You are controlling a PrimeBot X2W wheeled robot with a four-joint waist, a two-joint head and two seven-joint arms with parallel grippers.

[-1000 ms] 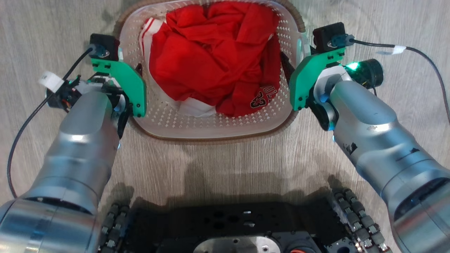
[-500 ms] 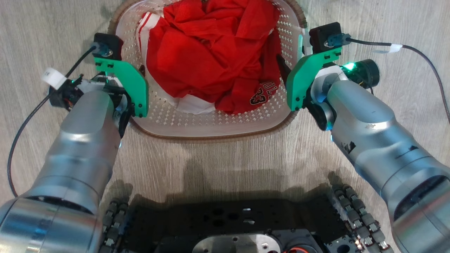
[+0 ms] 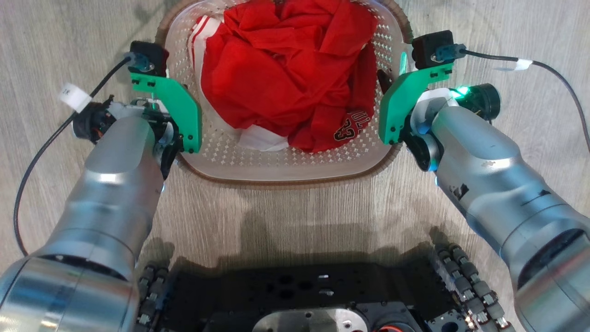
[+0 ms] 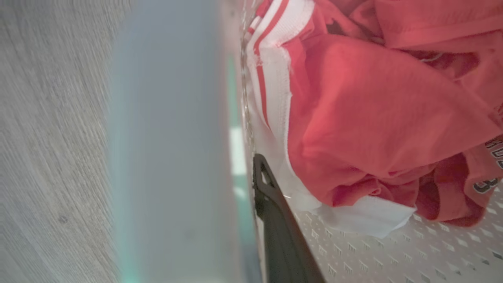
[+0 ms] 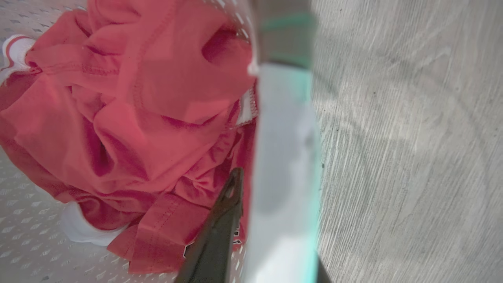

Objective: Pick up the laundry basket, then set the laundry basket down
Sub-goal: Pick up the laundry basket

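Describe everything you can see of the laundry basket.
The laundry basket is a rounded-rectangular white plastic tub with perforated walls and a brown woven-look rim. It stands upright on the pale wood-look floor, in front of the robot's base, holding crumpled red and white clothing. The left end effector and right end effector each grip one side, a dark finger against the inner wall.

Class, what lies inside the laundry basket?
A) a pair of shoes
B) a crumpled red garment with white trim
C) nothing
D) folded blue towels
B: a red garment with white trim lies bunched in the laundry basket.
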